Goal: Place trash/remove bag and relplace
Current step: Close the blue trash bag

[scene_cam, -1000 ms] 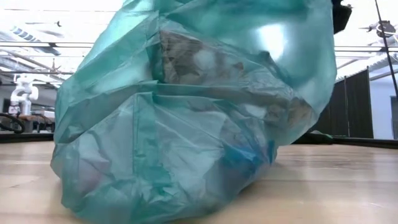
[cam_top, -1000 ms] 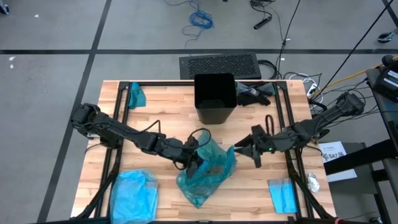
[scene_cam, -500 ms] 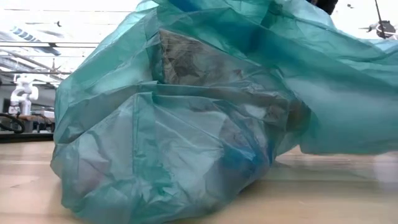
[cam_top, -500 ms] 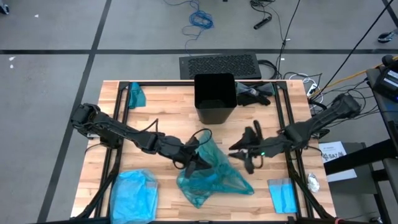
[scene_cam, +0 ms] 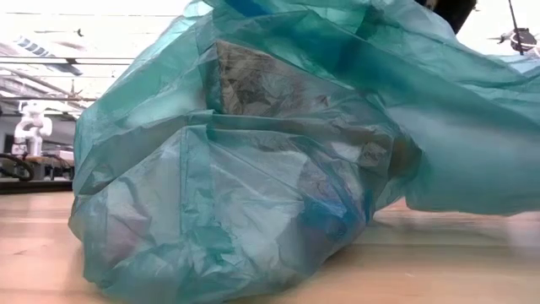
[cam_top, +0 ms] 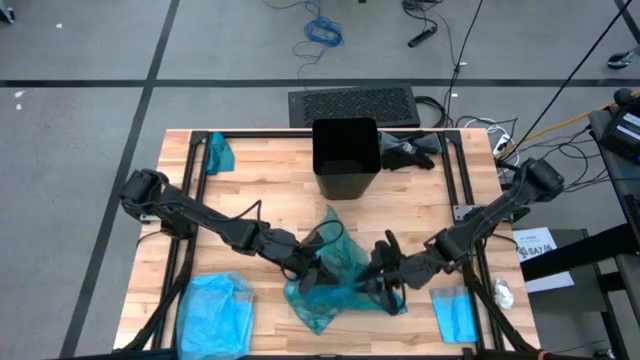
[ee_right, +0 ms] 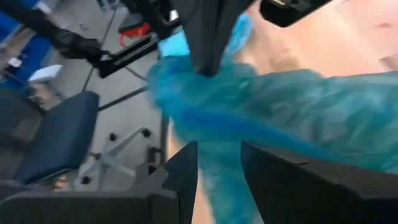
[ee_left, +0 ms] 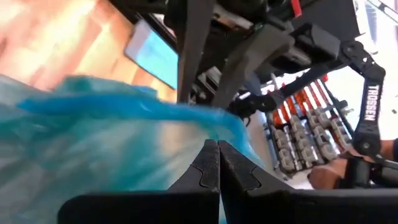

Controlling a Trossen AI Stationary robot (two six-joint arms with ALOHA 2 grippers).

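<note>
The teal-green bag (cam_top: 340,268) (scene_cam: 236,169) stands bunched near the table's middle, bottom on the wood. Brown netting-like and pale scraps of trash (scene_cam: 261,84) show through its film. My left gripper (cam_top: 320,270) (ee_left: 217,155) is shut at the bag's upper left side. My right gripper (cam_top: 378,285) (ee_right: 219,168) is open at the bag's right flap (scene_cam: 472,160), with teal film showing between its fingers. That flap is spread toward the right. My left gripper pinches the bag's thin film near its top (ee_left: 210,127) between its two shut fingers. It comes from the table's left, nearly level. The bag's upper part is held up while its bottom (scene_cam: 211,283) rests on the table. My right gripper: I cannot tell whether its fingers touch the film.
A black bin (cam_top: 346,158) stands upright at the far middle. A paler blue plastic bag (cam_top: 215,310) lies at the near left, a flat blue packet (cam_top: 455,315) at the near right, and a small teal piece (cam_top: 220,155) at the far left.
My right gripper has come down and toward the table's near edge and left, up to the bag's right side. The bag's right flap has fallen and spread out toward the right. The bulk of the bag has stayed put.
</note>
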